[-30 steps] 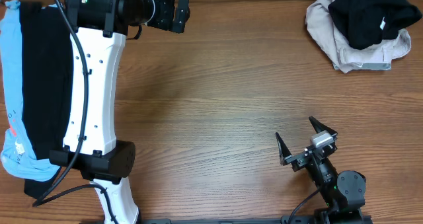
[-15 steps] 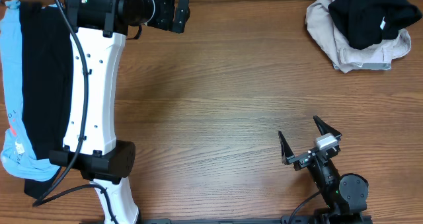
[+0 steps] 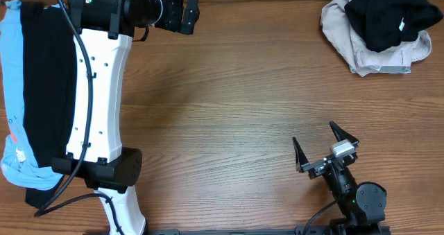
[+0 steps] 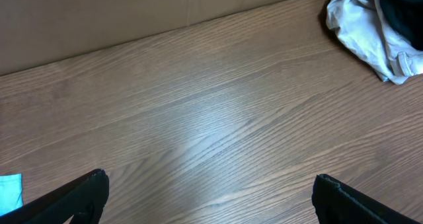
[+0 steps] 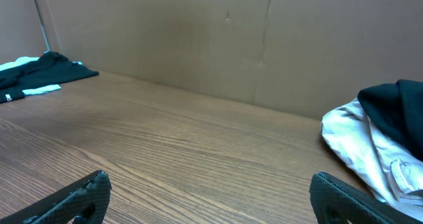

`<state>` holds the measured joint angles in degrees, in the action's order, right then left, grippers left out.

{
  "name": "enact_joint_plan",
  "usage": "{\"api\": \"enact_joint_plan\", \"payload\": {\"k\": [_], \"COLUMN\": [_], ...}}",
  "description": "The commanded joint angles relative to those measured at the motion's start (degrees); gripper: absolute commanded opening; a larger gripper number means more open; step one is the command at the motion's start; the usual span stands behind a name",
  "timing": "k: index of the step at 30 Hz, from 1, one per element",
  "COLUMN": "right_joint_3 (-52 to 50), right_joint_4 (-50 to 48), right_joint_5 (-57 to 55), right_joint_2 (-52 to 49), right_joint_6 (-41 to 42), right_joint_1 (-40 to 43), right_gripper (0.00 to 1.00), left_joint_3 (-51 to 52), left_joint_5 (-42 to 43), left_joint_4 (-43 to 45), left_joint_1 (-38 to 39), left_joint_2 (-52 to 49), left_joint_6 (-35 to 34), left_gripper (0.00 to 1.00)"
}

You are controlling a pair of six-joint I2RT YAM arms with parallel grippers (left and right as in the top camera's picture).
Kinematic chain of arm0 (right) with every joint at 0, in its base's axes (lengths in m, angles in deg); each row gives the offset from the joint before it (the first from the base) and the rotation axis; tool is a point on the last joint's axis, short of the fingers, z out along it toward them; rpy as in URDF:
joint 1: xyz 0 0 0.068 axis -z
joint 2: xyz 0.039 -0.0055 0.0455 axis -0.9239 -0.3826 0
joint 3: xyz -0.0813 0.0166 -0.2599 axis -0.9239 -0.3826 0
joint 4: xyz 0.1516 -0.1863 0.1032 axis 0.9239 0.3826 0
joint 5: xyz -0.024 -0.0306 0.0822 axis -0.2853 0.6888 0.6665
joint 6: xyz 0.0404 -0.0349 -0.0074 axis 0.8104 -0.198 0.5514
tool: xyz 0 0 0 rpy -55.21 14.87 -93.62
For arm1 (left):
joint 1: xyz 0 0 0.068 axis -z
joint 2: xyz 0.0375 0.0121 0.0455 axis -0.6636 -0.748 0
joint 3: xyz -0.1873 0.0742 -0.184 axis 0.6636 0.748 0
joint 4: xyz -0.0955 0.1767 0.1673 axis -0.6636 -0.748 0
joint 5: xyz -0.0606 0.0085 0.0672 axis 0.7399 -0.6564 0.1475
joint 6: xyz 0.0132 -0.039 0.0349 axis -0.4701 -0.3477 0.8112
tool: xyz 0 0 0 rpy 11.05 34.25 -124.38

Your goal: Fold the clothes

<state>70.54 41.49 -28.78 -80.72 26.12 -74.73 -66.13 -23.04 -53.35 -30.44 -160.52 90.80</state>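
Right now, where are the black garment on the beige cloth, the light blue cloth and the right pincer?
black garment (image 3: 381,16), overhead view, its crumpled middle.
light blue cloth (image 3: 10,75), overhead view, its bare left edge.
right pincer (image 3: 311,132), overhead view, midway between its open fingertips.

Two piles of clothes lie well apart on the desk (image 3: 243,89). At the left edge a light-blue garment (image 3: 12,89) is spread flat in a long strip running front to back, with a small orange mark and a white label near its front end. A black garment (image 3: 45,89) lies flat on top of it, covering its right part, so the blue shows along the left side and at the front end. In the far right corner a beige garment (image 3: 347,34) sits crumpled, its hem and folds loose. A black bundle (image 3: 381,16) is bunched on top of it, unfolded.
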Motion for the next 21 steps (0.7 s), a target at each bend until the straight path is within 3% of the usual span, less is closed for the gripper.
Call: {"api": "enact_joint_plan", "payload": {"k": [1, 9, 12, 15, 21], "right_joint_3": [-0.61, -0.61, -0.61, -0.61, -0.61], "right_joint_4": [-0.22, -0.22, -0.22, -0.22, -0.22], "right_joint_5": [-0.44, -0.44, -0.44, -0.44, -0.44], "right_joint_2": [0.68, 0.68, 0.68, 0.68, 0.68], "right_joint_6": [0.46, 0.48, 0.48, 0.46, 0.48], "right_joint_1": [-0.11, -0.11, -0.11, -0.11, -0.11], "right_gripper": [1.0, 1.0, 1.0, 1.0, 1.0], "left_joint_3": [0.15, 0.26, 4.24, 17.03, 52.96], "left_joint_5": [-0.02, -5.9, -5.9, -5.44, -1.88], "left_joint_4": [0.09, -3.5, 0.04, 10.54, 34.73], "left_joint_1": [0.17, 0.13, 0.11, -0.31, -3.41], "left_joint_2": [-0.59, 0.35, 4.35, 12.94, 36.22], "left_joint_6": [1.11, 1.36, 1.42, 2.27, 2.36], "left_gripper": [1.0, 1.0, 1.0, 1.0, 1.0]}}
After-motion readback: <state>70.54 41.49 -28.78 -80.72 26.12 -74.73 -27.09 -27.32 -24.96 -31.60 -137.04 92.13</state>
